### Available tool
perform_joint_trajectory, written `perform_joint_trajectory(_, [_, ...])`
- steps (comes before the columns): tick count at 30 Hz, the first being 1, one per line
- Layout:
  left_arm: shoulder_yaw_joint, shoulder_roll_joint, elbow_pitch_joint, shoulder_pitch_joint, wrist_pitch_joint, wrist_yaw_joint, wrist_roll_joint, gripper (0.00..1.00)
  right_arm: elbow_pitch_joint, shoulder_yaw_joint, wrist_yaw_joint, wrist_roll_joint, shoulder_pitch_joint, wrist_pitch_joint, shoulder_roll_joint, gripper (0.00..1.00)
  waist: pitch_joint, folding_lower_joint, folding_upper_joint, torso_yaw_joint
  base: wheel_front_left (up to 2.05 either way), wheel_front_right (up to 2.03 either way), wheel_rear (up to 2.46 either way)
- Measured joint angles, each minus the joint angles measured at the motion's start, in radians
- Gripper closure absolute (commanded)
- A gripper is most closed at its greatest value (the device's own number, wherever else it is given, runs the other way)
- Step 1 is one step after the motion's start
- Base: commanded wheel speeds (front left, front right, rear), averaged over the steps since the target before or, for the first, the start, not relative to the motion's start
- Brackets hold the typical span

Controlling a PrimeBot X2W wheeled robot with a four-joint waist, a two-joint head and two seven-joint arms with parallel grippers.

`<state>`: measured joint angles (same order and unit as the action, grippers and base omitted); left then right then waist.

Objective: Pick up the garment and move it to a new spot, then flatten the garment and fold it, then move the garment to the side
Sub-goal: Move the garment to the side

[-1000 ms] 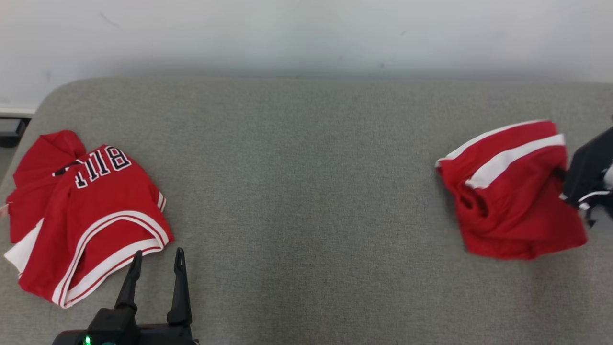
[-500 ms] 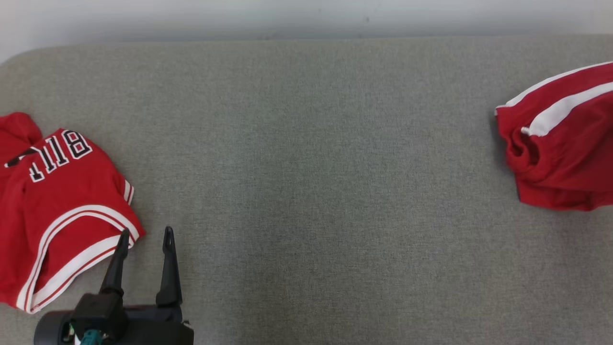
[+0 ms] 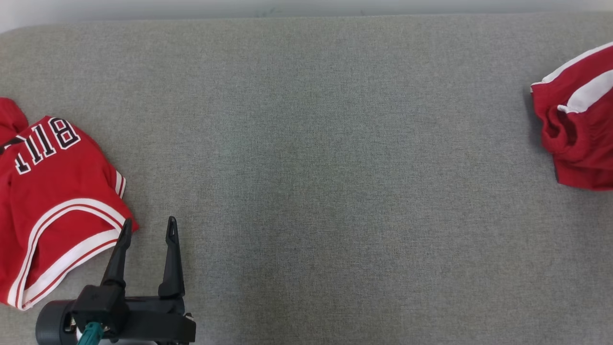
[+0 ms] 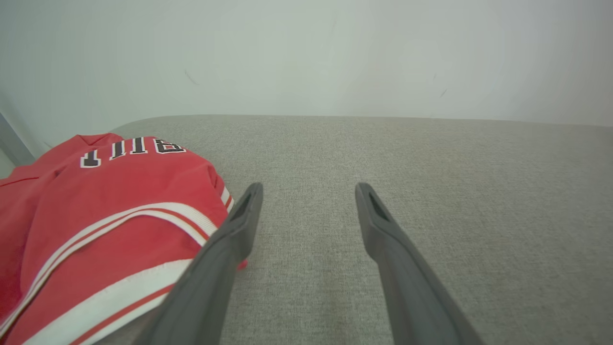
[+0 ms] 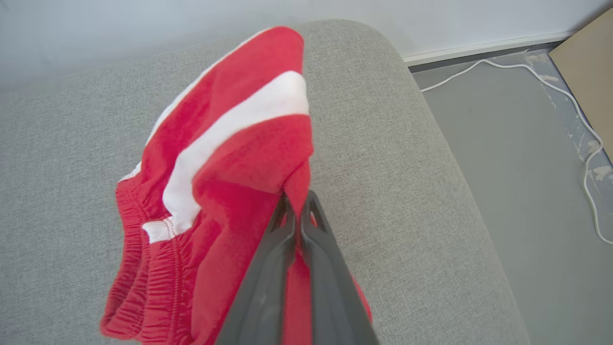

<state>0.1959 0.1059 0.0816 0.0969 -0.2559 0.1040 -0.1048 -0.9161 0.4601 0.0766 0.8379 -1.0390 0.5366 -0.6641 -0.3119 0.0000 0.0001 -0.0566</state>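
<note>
The garment (image 3: pixel 582 134), a pair of red shorts with a white stripe and a gathered waistband, hangs bunched at the right edge of the head view. In the right wrist view my right gripper (image 5: pixel 298 199) is shut on a fold of the garment (image 5: pixel 225 158), which droops over the grey cushion's right end. At the lower left my left gripper (image 3: pixel 149 225) stands open with nothing between its fingers. It sits just right of a crumpled red jersey (image 3: pixel 52 191). The left wrist view shows the left gripper (image 4: pixel 309 191) over bare fabric, its left finger beside the jersey (image 4: pixel 105 201).
A wide grey upholstered surface (image 3: pixel 306 143) runs between the two red pieces, with a pale wall behind it. Past its rounded right end (image 5: pixel 431 143) lies grey floor with a white cable (image 5: pixel 550 81) and a brown board (image 5: pixel 589 57).
The head camera has tipped down and closer, so less wall shows. The shorts have gone further right, away from the jersey, partly out of the picture. The left gripper stays open beside the jersey.
</note>
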Motion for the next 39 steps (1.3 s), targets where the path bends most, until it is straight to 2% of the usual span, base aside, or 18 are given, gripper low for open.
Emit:
perform_joint_trajectory(16, [-0.009, 0.0, 0.006, 0.012, 0.0, 0.0, 0.0, 0.0, -0.049, 0.023, 0.016, -0.031, -0.017, 0.0, -0.002, 1.0, 0.006, 0.0, -0.0001, 0.0, 0.0, 0.0, 0.0])
perform_joint_trajectory(17, [-0.009, -0.001, 0.007, 0.012, 0.0, 0.0, 0.0, 0.0, -0.05, 0.026, 0.017, -0.032, -0.017, 0.0, -0.002, 0.74, 0.007, 0.0, -0.0001, 0.0, 0.0, 0.0, 0.0])
perform_joint_trajectory(18, [-0.01, -0.001, 0.009, 0.012, 0.0, 0.0, 0.0, 0.0, -0.052, 0.027, 0.018, -0.035, -0.017, 0.001, -0.001, 0.61, 0.008, 0.0, -0.0001, 0.0, 0.0, 0.0, 0.0])
perform_joint_trajectory(19, [-0.01, -0.001, 0.01, 0.012, 0.0, 0.0, 0.0, 0.0, -0.054, 0.029, 0.021, -0.039, -0.017, 0.002, 0.0, 0.0, 0.01, 0.0, 0.0, -0.001, 0.0, 0.0, 0.0])
perform_joint_trajectory(33, [-0.015, -0.002, 0.032, 0.01, 0.0, 0.001, 0.0, 0.0, -0.084, 0.05, 0.02, -0.056, -0.017, 0.011, 0.01, 0.0, 0.059, 0.0, -0.0001, 0.007, 0.0, 0.0, 0.0])
perform_joint_trajectory(39, [-0.017, -0.004, 0.044, 0.009, 0.0, 0.001, -0.002, 0.0, -0.045, 0.038, -0.04, -0.046, -0.017, -0.076, 0.043, 0.0, 0.09, 0.0, -0.0001, 0.015, 0.0, 0.0, 0.0])
